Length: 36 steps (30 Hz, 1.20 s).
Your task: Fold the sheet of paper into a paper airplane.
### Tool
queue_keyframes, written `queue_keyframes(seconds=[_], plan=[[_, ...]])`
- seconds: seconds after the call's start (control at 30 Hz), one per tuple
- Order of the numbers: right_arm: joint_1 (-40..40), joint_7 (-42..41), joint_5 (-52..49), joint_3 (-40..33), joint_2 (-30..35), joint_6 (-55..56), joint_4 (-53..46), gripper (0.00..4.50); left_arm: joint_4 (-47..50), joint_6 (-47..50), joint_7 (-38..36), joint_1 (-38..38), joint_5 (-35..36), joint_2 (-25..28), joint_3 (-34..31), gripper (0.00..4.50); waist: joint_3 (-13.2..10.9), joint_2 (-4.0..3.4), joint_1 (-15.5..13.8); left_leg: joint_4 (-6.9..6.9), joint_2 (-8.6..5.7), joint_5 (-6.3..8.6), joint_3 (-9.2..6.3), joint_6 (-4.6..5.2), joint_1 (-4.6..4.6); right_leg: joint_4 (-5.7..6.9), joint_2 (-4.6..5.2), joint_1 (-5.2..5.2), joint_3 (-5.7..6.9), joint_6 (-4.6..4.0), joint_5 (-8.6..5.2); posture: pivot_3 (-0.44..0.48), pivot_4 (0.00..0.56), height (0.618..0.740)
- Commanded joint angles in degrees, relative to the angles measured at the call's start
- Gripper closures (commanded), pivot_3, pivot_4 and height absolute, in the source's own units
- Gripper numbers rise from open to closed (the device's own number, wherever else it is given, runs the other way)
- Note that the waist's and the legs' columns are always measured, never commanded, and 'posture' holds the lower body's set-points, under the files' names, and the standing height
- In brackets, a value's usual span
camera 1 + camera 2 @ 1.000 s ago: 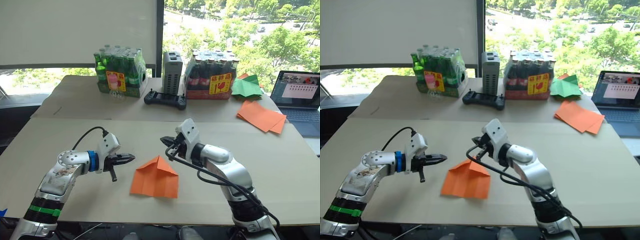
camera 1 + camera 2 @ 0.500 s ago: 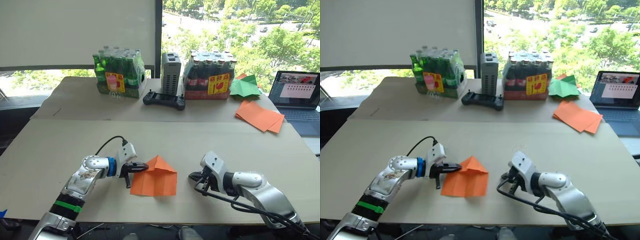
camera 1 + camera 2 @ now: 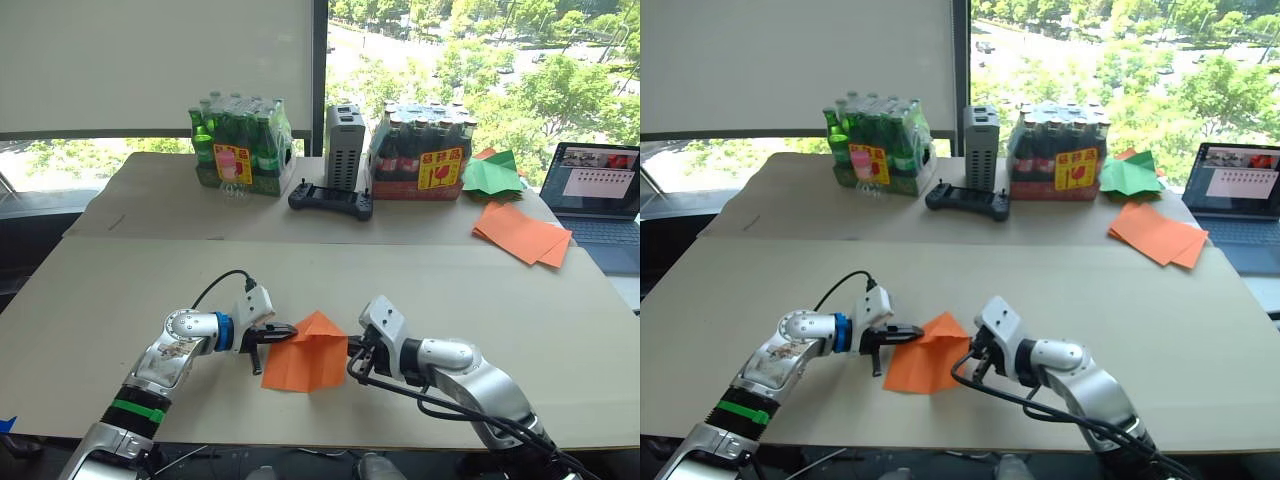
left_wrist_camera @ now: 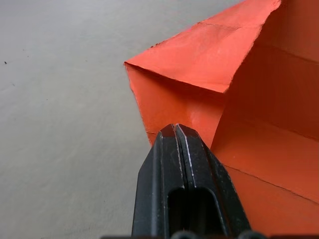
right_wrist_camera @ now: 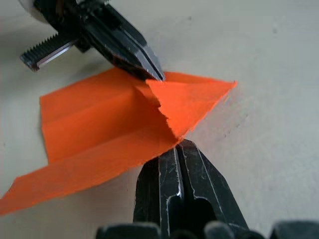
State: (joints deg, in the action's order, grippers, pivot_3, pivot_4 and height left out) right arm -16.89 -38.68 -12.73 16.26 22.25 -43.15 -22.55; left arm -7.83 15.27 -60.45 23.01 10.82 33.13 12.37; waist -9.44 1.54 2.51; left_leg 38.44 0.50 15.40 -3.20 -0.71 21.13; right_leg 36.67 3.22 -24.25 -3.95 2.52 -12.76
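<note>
The sheet of paper point(image 3: 305, 362) is bright orange, with its far corners folded into a point, and lies on the near table. My left gripper point(image 3: 290, 332) is shut, and its tips rest on the paper's left side just under the folded flap point(image 4: 199, 55). From the right, my right gripper point(image 3: 350, 352) is also shut, with its tips point(image 5: 182, 145) against the paper's right edge. That edge is pushed in and lifted off the table. In the right wrist view the left gripper's fingers point(image 5: 134, 52) touch the sheet of paper point(image 5: 99, 119) from the far side.
On the back table stand a pack of green bottles point(image 3: 240, 145), a grey box point(image 3: 343, 145), a pack of dark bottles point(image 3: 420, 150) and a black controller point(image 3: 331, 200). A green paper shape point(image 3: 492, 175), a stack of orange sheets point(image 3: 522, 232) and a laptop point(image 3: 600, 195) are at the far right.
My right gripper has moved left across the table to the paper's right edge, which now stands raised and the sheet looks narrower. The left gripper has moved onto the paper's left side.
</note>
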Motion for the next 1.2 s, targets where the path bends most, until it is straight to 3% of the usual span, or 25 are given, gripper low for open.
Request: queue_keyframes(seconds=[0.03, 0.37, 0.7, 1.2], plan=[[-1.9, 0.7, -0.9, 0.8, -1.5, -0.2, -0.9, 4.5, 1.0, 1.3, 0.4, -0.8, -1.3, 0.3, 0.8, 4.46, 0.0, 0.0, 0.0, 0.0, 0.0, 0.0, -0.01, 0.0, 0.0, 0.0, 0.0, 0.0, 0.0, 0.0, 0.0, 0.0, 0.15, 0.733], [-3.2, 2.5, 0.0, 3.2, -4.3, 0.6, 1.9, 4.5, 2.9, 1.3, -1.6, 0.6, -2.4, -0.1, 3.4, 4.46, 0.0, 0.0, 0.0, 0.0, -0.01, 0.0, -0.01, 0.0, 0.0, 0.01, 0.01, -0.01, 0.01, 0.0, 0.0, 0.0, 0.15, 0.733], [-4.3, 3.0, 0.5, 4.8, -5.5, 1.2, 3.6, 4.5, 1.3, 2.6, -1.9, 2.1, -1.5, -4.1, 4.4, 4.46, 0.0, -0.01, -0.1, 0.03, -0.05, 0.0, -0.02, 0.0, 0.0, 0.04, 0.03, 0.0, 0.01, 0.0, 0.0, 0.0, 0.15, 0.733], [-6.3, 4.0, 4.3, 8.4, -7.7, 3.8, 10.5, 4.5, 8.5, 8.3, -0.6, -3.9, 1.6, 1.1, -2.4, 4.46, 0.0, -0.01, 0.5, 0.16, 0.01, 0.0, -0.02, 0.0, -0.01, 0.14, -0.01, -0.01, 0.01, -0.01, 0.0, 0.0, 0.15, 0.733]])
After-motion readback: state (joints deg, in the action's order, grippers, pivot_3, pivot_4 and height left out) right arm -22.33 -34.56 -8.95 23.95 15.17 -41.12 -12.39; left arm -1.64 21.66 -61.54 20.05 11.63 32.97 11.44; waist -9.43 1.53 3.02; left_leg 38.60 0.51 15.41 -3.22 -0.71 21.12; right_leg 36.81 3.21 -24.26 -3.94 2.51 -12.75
